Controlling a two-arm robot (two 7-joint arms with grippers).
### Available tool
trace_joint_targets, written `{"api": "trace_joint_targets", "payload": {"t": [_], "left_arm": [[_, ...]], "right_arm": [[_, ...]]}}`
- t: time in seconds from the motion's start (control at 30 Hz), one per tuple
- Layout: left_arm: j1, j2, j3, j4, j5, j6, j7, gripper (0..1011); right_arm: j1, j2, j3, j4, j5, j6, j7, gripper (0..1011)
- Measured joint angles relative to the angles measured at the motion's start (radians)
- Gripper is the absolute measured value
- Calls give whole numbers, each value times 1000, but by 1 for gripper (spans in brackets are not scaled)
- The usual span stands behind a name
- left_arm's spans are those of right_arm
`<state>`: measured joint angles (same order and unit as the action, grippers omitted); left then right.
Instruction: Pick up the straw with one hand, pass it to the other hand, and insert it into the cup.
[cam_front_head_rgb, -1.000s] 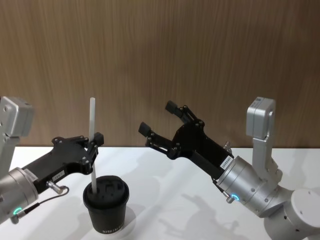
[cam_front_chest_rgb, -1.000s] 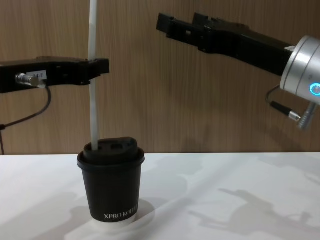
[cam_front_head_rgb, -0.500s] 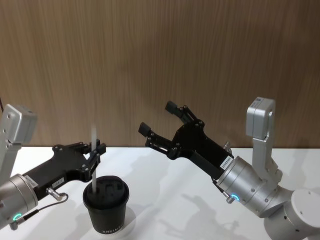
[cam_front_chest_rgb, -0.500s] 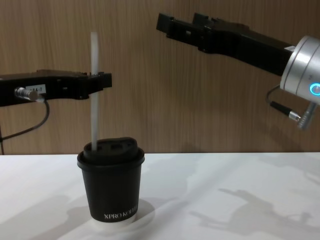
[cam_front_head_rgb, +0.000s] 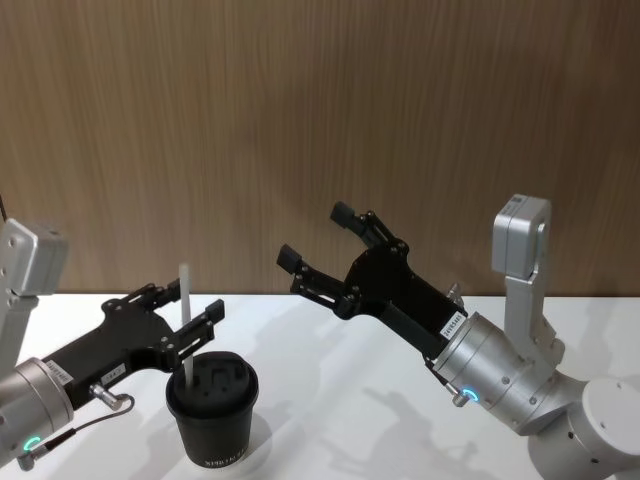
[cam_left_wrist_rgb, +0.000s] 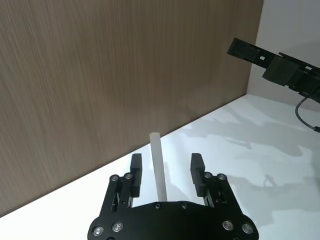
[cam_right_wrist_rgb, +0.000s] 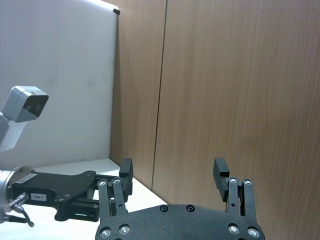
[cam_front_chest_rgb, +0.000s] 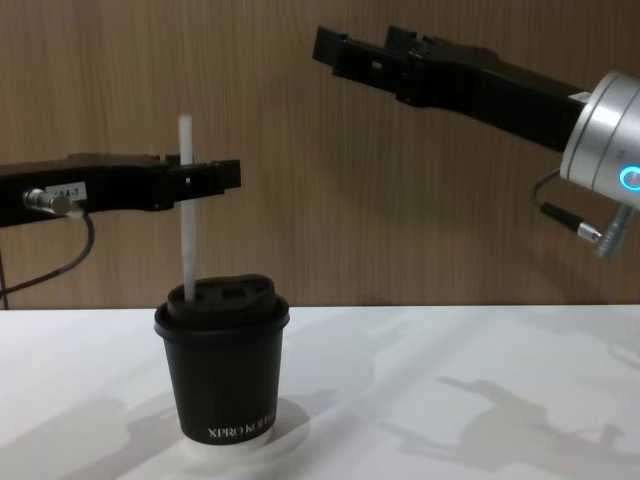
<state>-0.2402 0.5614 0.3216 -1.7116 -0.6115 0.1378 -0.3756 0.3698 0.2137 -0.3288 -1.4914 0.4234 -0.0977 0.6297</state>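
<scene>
One straw (cam_front_chest_rgb: 186, 210) stood upright in the one cup (cam_front_chest_rgb: 223, 370) on the tabletop (cam_front_chest_rgb: 450, 400). My left pincer (cam_front_head_rgb: 188, 310) hung released, fingers either side of the straw, not touching. My right pincer (cam_front_head_rgb: 315, 238) was spread wide, well apart.

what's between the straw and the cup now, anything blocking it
Nothing visible. The straw already stands upright with its lower end in the cup lid. The left gripper is open around it, fingers apart on either side. The right gripper is open, raised off to the right.
</scene>
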Motion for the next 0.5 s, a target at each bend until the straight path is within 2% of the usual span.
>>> {"api": "trace_joint_targets", "payload": {"t": [0.13, 0.27, 0.3, 0.5], "left_arm": [[10, 1, -9, -11, -6, -3, -1, 715], [24, 6, -17, -26, -7, -10, -1, 810], [29, 8, -21, -35, -7, -13, 0, 863], [55, 17, -39, -69, -2, -29, 6, 992]], "right_arm": [[0, 0, 0, 0, 0, 0, 0, 1001], [0, 0, 0, 0, 0, 0, 0, 1001], [0, 0, 0, 0, 0, 0, 0, 1001], [0, 0, 0, 0, 0, 0, 0, 1001]]}}
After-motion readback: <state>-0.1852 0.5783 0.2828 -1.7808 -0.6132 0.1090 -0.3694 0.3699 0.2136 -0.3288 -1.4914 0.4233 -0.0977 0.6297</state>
